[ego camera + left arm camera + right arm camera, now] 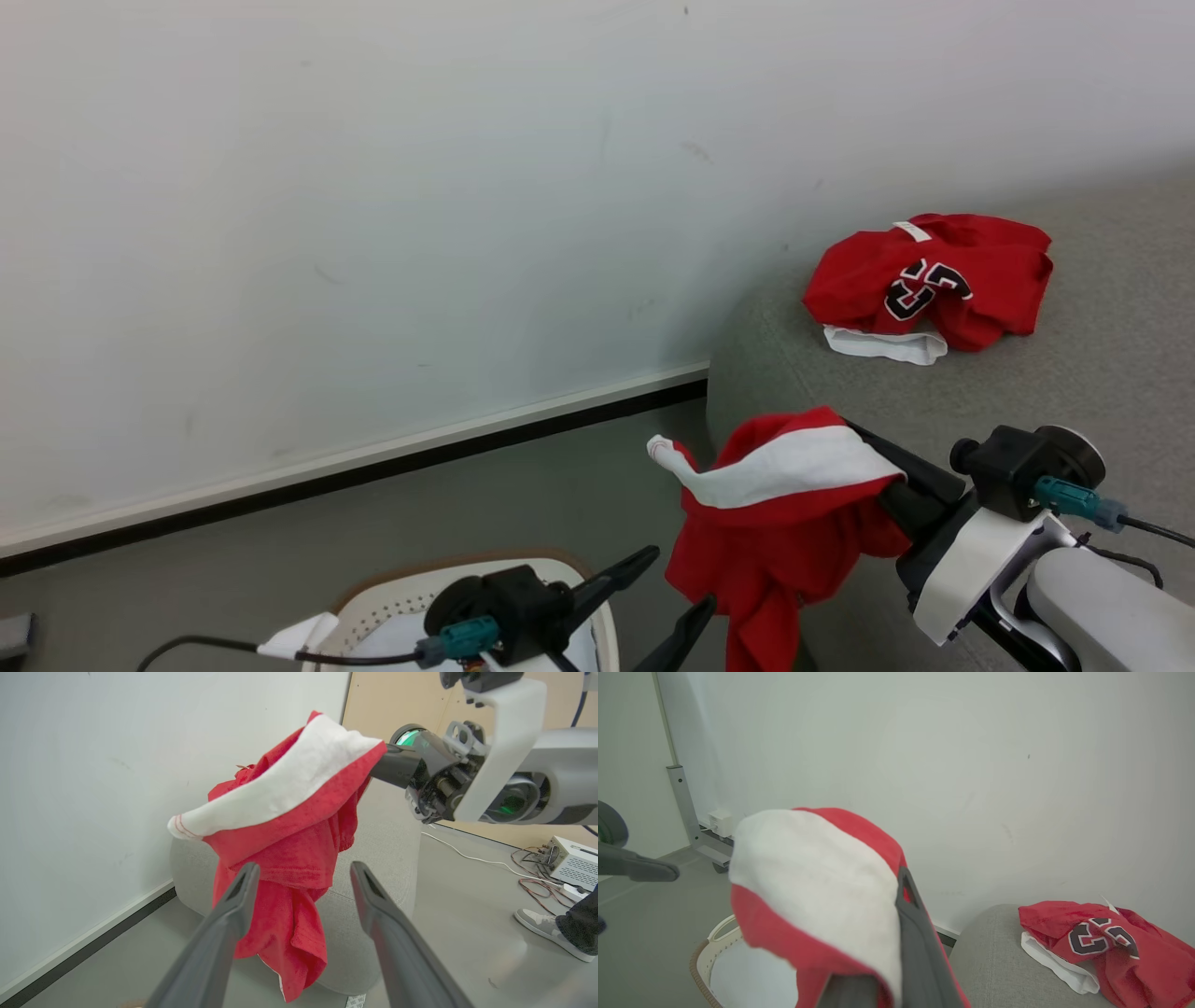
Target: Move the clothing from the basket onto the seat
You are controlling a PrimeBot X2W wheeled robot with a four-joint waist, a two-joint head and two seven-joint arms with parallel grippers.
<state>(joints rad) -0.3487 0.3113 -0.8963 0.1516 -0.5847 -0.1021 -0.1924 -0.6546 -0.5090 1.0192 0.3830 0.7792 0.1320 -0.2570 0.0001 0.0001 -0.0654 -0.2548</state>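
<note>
White plastic basket (pixel 392 597): right at the bottom edge of the head view, with its perforated wall, brown rim band and white inside on show, standing on the grey floor (pixel 327 523).
Left gripper (pixel 680 579): over the basket's far rim, two dark fingers flung wide apart with nothing between them! They point at the dangling cloth. The lower fingertip sits right at it, and whether it touches I cannot tell.
Held garment (pixel 775 532): bright red with a broad white band across the top. It's up in the air between basket and seat, its folds hanging in front of the seat's rounded corner.
Right gripper (pixel 906 891): in from the lower right, fingers pressed together and pinching that held garment. The cloth drapes over the fingers and hides most of them.
Seat (pixel 1074 401): big, grey woven fabric, running off to the right behind the right arm.
Second garment (pixel 934 280): crumpled on the seat, well apart from the held one. It's red with black white-edged numerals facing up, a white hem poking out on the near side and a small white label at the far edge.
Wall (pixel 373 187): plain white behind it all, with a pale skirting (pixel 373 457) and a dark strip where it meets the floor.
Far floor, left wrist view: a person's grey shoe (pixel 542 924), and a white box (pixel 572 858) with cables beside it.
</note>
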